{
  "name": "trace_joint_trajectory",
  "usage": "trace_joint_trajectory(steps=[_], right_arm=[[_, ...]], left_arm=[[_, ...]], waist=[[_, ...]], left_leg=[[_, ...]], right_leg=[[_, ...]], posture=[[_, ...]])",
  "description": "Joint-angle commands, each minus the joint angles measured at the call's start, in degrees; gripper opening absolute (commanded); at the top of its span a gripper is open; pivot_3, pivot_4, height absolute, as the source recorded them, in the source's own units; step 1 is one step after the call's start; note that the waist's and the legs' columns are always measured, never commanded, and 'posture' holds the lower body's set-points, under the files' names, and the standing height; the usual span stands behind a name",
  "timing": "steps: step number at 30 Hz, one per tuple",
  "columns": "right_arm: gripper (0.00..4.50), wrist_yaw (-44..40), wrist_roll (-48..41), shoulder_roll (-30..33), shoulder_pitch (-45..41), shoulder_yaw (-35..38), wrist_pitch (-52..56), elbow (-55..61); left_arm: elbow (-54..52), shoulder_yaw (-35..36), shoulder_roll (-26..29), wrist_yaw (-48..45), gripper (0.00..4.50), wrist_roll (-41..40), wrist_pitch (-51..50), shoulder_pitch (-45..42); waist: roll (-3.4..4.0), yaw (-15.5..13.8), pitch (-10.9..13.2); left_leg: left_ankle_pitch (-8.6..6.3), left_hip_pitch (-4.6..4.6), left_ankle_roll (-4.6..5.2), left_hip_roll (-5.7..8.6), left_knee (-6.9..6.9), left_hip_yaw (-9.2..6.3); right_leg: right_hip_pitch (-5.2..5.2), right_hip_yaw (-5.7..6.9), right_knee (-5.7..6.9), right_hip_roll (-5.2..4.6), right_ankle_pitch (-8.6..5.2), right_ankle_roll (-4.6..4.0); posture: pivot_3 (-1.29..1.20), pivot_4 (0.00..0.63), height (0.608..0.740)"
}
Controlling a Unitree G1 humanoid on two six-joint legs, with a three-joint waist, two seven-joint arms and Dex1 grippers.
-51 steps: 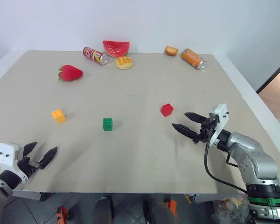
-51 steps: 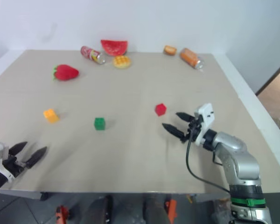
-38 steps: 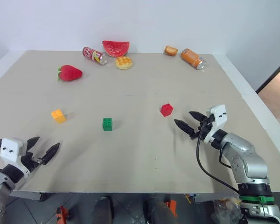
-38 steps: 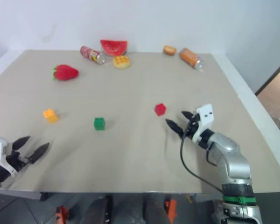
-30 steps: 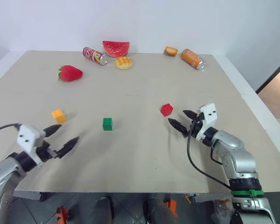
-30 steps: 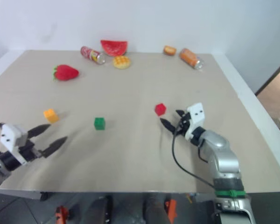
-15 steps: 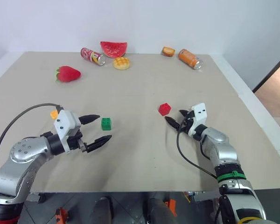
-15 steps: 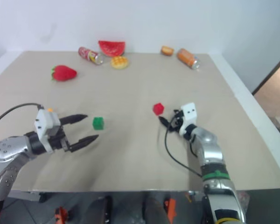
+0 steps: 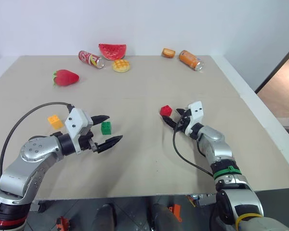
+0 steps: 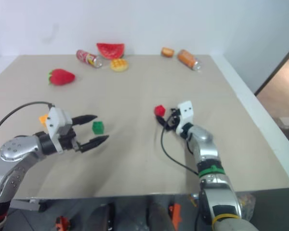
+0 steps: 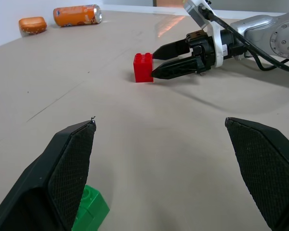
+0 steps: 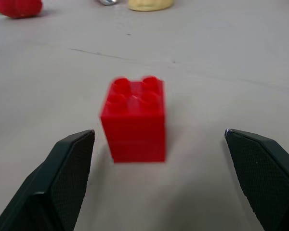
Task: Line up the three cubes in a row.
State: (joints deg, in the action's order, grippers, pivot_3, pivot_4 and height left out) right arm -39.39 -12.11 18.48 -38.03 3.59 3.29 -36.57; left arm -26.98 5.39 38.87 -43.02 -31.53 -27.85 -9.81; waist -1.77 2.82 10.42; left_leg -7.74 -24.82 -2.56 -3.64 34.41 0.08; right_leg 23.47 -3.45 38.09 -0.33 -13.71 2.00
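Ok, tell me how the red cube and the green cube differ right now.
The red cube lies just ahead of the open right hand; the green cube lies beside the upper finger of the open left hand. Red lies farther right on the table. Both are small studded blocks, neither gripped.

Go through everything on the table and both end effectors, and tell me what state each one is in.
Red cube: upright, loose.
Green cube: upright, loose.
Yellow-orange cube: loose on table.
Red can: on its side.
Orange can: on its side.
Left end effector: open.
Right end effector: open.
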Motion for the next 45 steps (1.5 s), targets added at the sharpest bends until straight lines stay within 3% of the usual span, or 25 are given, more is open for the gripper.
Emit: trace_joint_trajectory(steps=[1,6,24,28,32,34,38,45], right_arm=[[4.50,-3.89,-1.09,2.09,1.01,-0.24,1.36,5.66],[4.50,-5.08,-0.83,4.79,2.16,0.32,2.42,7.78],[4.50,-2.00,2.18,0.92,-3.86,-0.84,-3.61,-4.22],[3.35,-1.10,2.48,0.52,-6.26,-0.17,-6.03,-9.25],[1.81,-0.88,2.80,-0.17,-7.80,-0.33,-7.56,-12.22],[1.24,-1.01,2.89,-0.42,-8.00,-0.37,-8.03,-12.72],[1.23,-3.91,2.48,0.15,-6.58,-1.07,-6.76,-10.38],[1.23,-19.27,-0.92,4.57,-0.90,-3.34,-5.33,4.02]], left_arm=[[-1.91,2.08,0.02,0.44,4.45,-0.88,0.19,0.08],[-1.15,3.64,-0.30,0.53,4.45,-2.12,0.05,0.42],[0.07,2.73,-1.59,-1.11,4.45,-0.11,3.40,2.51],[0.56,2.88,-1.89,-1.39,4.50,0.38,4.46,3.27],[1.52,3.25,-2.56,-1.20,4.50,0.47,5.49,3.81],[2.12,3.18,-2.61,-1.42,4.50,0.84,6.29,4.24],[3.88,4.35,-3.01,-1.47,4.50,0.43,7.52,6.13],[7.25,7.84,-1.10,-6.98,4.50,-1.79,10.11,8.41]], waist=[[0.00,-0.09,0.00],[0.00,-0.24,0.00],[0.00,-0.06,0.00],[0.00,-0.07,0.00],[0.00,-0.07,0.00],[0.00,-0.07,0.00],[0.00,-0.04,0.00],[0.01,-0.22,0.01]], left_leg=[[-0.01,-0.08,0.00,0.01,-0.01,0.01],[-0.03,-0.29,0.00,0.02,-0.01,0.01],[-0.02,-0.27,0.00,0.00,-0.01,0.07],[-0.02,-0.27,0.00,0.00,0.00,0.07],[-0.02,-0.27,0.00,0.00,0.00,0.08],[-0.02,-0.27,0.01,0.00,-0.01,0.08],[-0.02,-0.26,0.00,0.00,-0.01,0.08],[-0.02,-0.32,0.00,0.00,-0.06,0.09]], right_leg=[[0.06,-0.02,0.00,-0.01,-0.03,0.04],[0.24,-0.01,0.00,-0.03,-0.06,0.06],[0.32,-0.11,0.02,0.04,0.02,0.03],[0.33,-0.11,0.02,0.04,0.04,0.00],[0.33,-0.13,0.02,0.03,0.04,0.01],[0.33,-0.13,0.02,0.03,0.04,0.02],[0.33,-0.13,0.02,0.04,0.04,0.01],[0.40,-0.13,0.02,0.02,-0.01,0.02]], posture=[[0.00,0.150,0.740],[0.00,0.150,0.740],[0.00,0.150,0.740],[0.00,0.150,0.740],[0.00,0.150,0.740],[0.00,0.150,0.740],[0.00,0.150,0.740],[0.00,0.150,0.740]])
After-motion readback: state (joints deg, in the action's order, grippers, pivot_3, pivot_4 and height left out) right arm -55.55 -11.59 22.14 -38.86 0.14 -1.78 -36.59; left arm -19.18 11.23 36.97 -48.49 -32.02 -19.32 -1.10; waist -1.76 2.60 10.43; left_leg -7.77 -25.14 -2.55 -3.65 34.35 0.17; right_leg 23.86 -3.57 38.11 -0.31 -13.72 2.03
